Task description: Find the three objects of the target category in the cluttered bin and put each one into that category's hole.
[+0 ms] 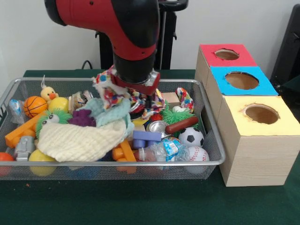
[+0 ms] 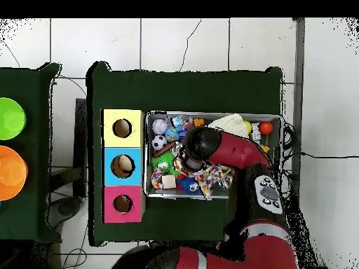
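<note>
Nearest the camera runs the front rim of the wire bin (image 1: 140,164), and everything below is placed against that bin. At its left end lie an orange block (image 1: 21,130) and a yellow ball (image 1: 41,157), with a small basketball (image 1: 35,106) and a rubber duck (image 1: 48,94) behind them toward the far rim. A cream knitted cloth (image 1: 82,140) is draped over the left-centre heap, so it likely hides whatever sits beneath.

Over the bin's middle the arm comes straight down, and its gripper (image 1: 137,96) is buried in a multicoloured patterned cloth (image 1: 112,93) that bunches up around the wrist. Whether the claw is apart or clamped on that cloth I cannot tell; the fabric and the arm cover it in both views. The cloth looks bunched up on the pile, which suggests it may be the target.

Toward the bin's right end sit a soccer ball (image 1: 191,137) and a baseball (image 1: 197,153) against the front rim, a green spiky toy (image 1: 177,114) behind them.

Just right of the bin stand the red box (image 1: 225,55), blue box (image 1: 241,80) and yellow box (image 1: 261,115), holes facing up so items can be dropped in from above.
</note>
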Robot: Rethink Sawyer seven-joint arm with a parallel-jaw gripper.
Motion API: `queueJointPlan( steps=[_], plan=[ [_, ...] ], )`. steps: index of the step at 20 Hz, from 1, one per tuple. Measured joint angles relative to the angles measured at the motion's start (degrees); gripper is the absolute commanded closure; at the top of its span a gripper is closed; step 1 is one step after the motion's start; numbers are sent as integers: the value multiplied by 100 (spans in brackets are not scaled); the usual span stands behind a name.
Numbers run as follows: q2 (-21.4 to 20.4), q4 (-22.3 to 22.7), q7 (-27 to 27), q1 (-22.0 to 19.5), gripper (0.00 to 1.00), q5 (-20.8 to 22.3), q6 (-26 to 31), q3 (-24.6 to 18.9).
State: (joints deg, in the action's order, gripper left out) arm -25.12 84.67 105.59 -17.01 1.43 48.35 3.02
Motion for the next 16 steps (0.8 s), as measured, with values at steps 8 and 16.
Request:
queueJointPlan(
  steps=[8, 16],
  plan=[
    [-157, 2, -1, -656, 0, 582, 4, -117],
    [-180, 2, -1, -1108, 0, 922, 5, -310]
  ],
)
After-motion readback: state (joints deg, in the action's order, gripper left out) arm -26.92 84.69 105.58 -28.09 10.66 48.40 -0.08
